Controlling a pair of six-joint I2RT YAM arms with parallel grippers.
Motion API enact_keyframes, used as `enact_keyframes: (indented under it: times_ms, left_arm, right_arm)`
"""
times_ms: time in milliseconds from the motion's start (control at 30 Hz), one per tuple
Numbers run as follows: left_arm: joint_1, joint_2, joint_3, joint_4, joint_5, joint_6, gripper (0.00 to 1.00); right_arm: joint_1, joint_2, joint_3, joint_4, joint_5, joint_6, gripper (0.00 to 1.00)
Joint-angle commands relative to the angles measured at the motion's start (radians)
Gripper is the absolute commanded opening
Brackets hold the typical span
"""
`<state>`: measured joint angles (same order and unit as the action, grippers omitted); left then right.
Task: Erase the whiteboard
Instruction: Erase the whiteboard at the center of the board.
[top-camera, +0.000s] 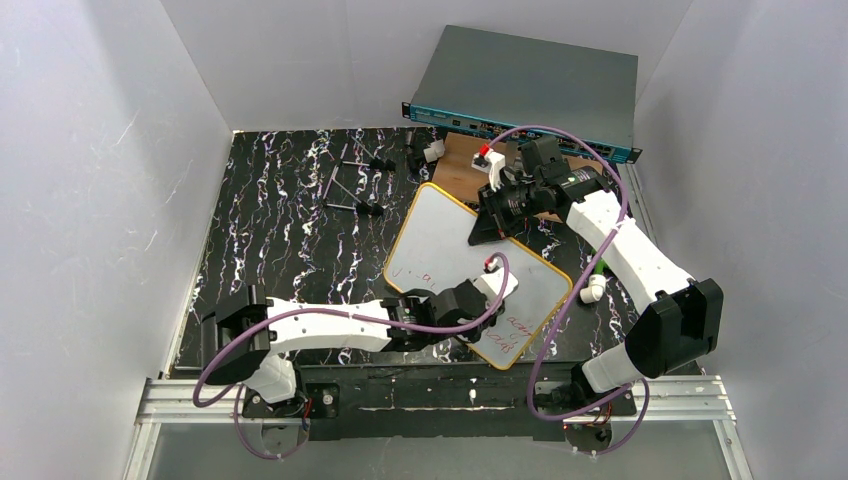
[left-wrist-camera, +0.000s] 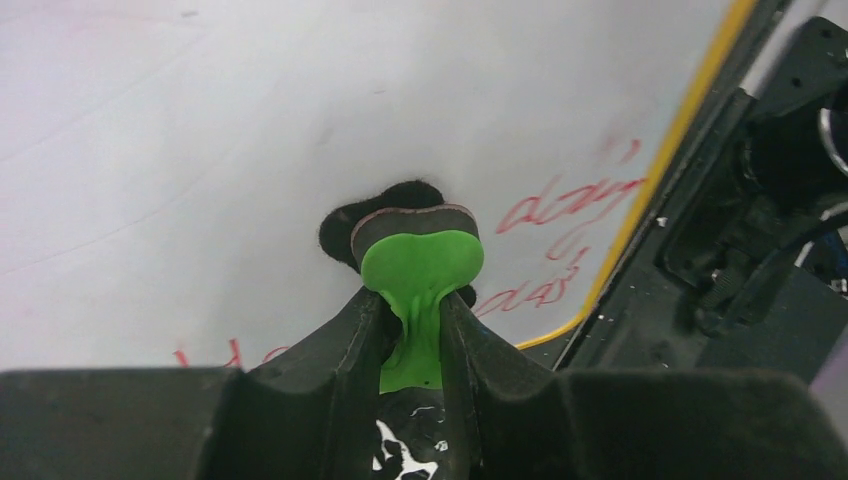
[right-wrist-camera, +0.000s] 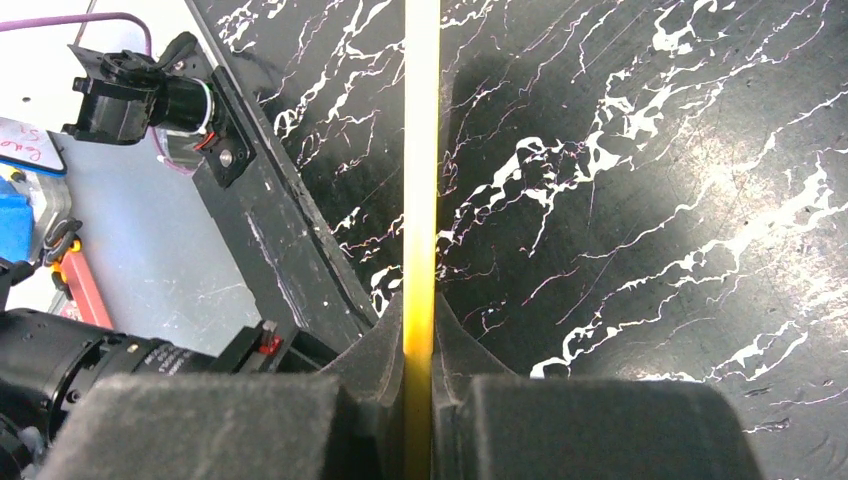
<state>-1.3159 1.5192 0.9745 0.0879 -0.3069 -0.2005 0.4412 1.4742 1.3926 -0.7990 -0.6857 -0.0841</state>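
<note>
The whiteboard (top-camera: 450, 240), with its orange-yellow frame, lies tilted on the black marbled table. Red writing (top-camera: 520, 325) shows near its near right corner. My left gripper (top-camera: 487, 297) is shut on a green eraser (left-wrist-camera: 420, 262). The eraser's dark felt pad presses on the whiteboard (left-wrist-camera: 250, 150), just left of the red writing (left-wrist-camera: 560, 205). My right gripper (top-camera: 493, 225) is at the board's far right edge. In the right wrist view the right gripper (right-wrist-camera: 420, 325) is shut on the thin yellow edge of the whiteboard (right-wrist-camera: 421, 150).
A grey box with a teal front (top-camera: 530, 85) stands at the back. A brown wooden board (top-camera: 460, 165) lies under the right arm. A white pipe elbow with a green part (top-camera: 595, 285) lies right of the whiteboard. Metal tools (top-camera: 350, 185) lie at the back left.
</note>
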Motion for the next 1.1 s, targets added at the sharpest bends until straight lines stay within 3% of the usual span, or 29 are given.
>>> enact_keyframes:
  times_ms: [0,233,500,1067]
  left_arm:
    - [-0.020,0.012,-0.006,0.061,0.011,0.035,0.00]
    - [0.020,-0.039,-0.047,0.019,-0.098,-0.018,0.00]
    - [0.079,-0.145,-0.134,0.055,-0.072,-0.071,0.00]
    - [-0.028,-0.007,-0.003,0.076,-0.053,0.057,0.00]
  right_arm:
    - [0.007,-0.046,0.008,0.056,-0.071,-0.011,0.01]
    - [0.008,-0.048,0.006,0.057,-0.070,-0.012,0.01]
    - [0.007,-0.048,0.008,0.057,-0.069,-0.012,0.01]
    - [0.007,-0.046,0.006,0.057,-0.067,-0.012,0.01]
